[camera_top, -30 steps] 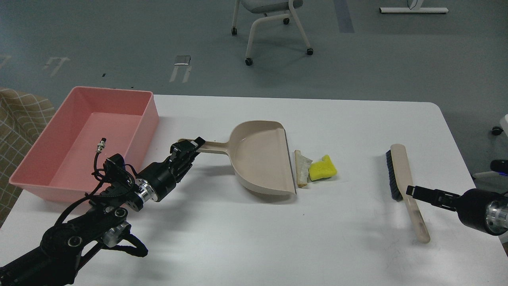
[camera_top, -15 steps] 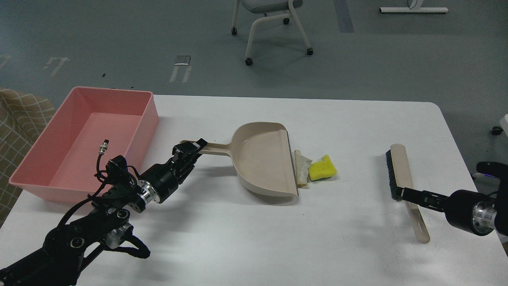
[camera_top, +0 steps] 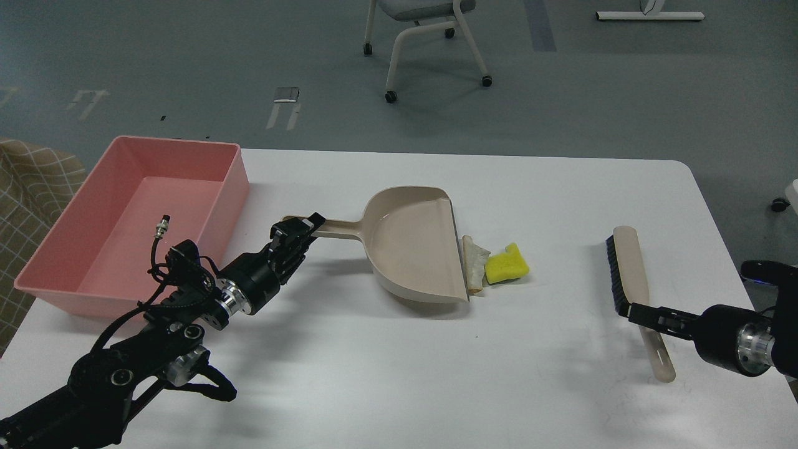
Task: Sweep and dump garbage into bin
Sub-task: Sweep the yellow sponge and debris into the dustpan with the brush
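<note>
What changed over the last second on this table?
The right hand slid from off the brush's right side onto the brush where bristles meet handle. The dustpan, its handle in the left hand, shifted slightly. Garbage, bin and brush stayed put.

Pink tub, beige dustpan, bright yellow sponge, off-white scrap. The brush has a beige back and black bristles. White counter, grey floor, black arms.

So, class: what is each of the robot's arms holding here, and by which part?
The left gripper holds the dustpan by the end of its handle. The right gripper is at the brush handle; whether its jaws have closed on it cannot be told.
</note>
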